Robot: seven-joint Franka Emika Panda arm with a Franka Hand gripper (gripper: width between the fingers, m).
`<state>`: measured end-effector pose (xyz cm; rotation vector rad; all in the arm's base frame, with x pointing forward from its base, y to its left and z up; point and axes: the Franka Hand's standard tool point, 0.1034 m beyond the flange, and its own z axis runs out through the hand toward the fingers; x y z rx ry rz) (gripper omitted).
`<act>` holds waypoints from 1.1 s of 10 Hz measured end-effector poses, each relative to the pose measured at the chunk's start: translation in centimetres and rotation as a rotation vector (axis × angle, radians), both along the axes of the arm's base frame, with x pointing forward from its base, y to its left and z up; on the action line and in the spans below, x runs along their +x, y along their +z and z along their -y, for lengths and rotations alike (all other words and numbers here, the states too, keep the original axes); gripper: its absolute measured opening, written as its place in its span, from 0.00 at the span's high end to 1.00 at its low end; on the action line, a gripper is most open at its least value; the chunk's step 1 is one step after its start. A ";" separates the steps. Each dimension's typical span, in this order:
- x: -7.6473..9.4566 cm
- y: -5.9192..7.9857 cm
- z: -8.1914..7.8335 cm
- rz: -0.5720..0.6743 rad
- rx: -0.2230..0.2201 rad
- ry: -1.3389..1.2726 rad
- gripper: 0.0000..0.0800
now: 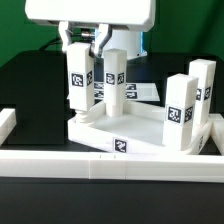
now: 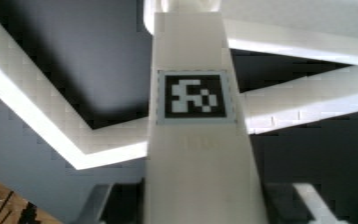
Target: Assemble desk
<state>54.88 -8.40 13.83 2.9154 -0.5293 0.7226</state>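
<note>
The white tabletop (image 1: pixel 92 138) lies flat with its raised rim up. My gripper (image 1: pixel 80 44) is shut on the top of one white tagged leg (image 1: pixel 78 80), held upright over the tabletop's near corner at the exterior view's left. In the wrist view this leg (image 2: pixel 199 120) fills the middle between my fingers (image 2: pixel 108 205), its tag facing the camera. A second leg (image 1: pixel 115 82) stands upright just beside it. Two more legs (image 1: pixel 180 112) (image 1: pixel 203 88) stand upright at the exterior view's right side of the tabletop.
A long white border rail (image 1: pixel 100 166) runs along the front, with a side piece (image 1: pixel 6 122) at the exterior view's left. The marker board (image 1: pixel 143 92) lies flat behind the tabletop. Black table surface (image 1: pixel 30 90) shows to the left.
</note>
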 end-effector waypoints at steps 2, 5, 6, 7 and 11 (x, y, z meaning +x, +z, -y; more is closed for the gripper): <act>0.2 0.0 -0.3 0.013 -0.013 0.009 0.64; 0.3 0.0 -0.3 0.015 -0.014 0.010 0.64; 0.3 0.0 -0.3 0.015 -0.014 0.010 0.64; 0.3 0.0 -0.3 0.015 -0.014 0.010 0.64; -0.1 0.0 -0.7 0.021 -0.018 0.017 0.64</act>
